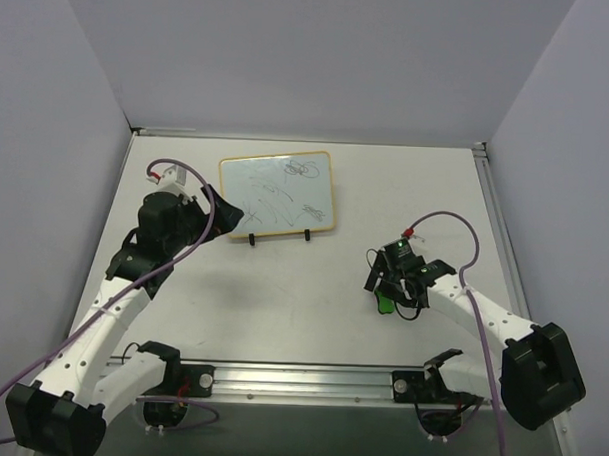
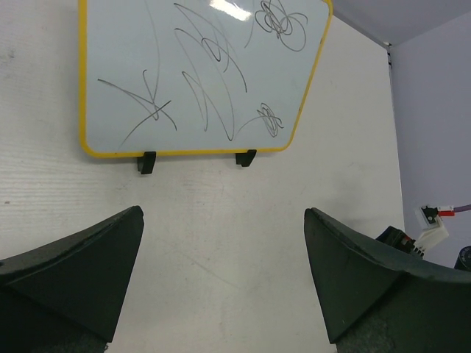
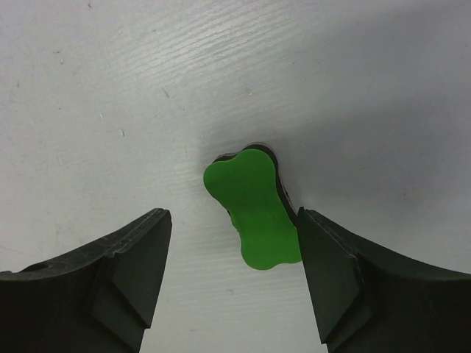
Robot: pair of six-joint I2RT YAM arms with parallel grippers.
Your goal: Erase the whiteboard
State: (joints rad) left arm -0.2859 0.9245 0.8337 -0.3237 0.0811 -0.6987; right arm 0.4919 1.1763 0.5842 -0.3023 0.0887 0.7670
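Hovering over a white table [image 1: 312,288], the right gripper [image 3: 232,217] has its jaws spread wide around a small green eraser [image 3: 254,209], a bone-shaped green block on a dark base that lies on the tabletop. In the wrist view the eraser sits off-centre in the gap, against or just beside one finger and well apart from the other, so it is not clamped. Seen from above, the eraser [image 1: 385,301] and right gripper [image 1: 388,286] are right of centre, near the arms' bases, with a purple cable [image 1: 455,228] arching over the arm. A metal rail [image 1: 309,378] runs along the near edge and pale walls close in the far and side edges. The left gripper [image 1: 225,215] is also open and holds nothing. From above it overlaps the near left corner of the whiteboard [image 1: 277,194]. Its own camera shows the board ahead of the left gripper [image 2: 223,217], with bare table between them. The whiteboard [image 2: 199,73] is at the far centre of the table, slightly askew. It has a thin yellow frame, with two black feet on the long edge nearest the arms. Dark scribbles cover its glossy surface: long looping strokes across the middle, a dense tangle at one far corner and a smaller knot near the feet. It stands on its feet, leaning back.
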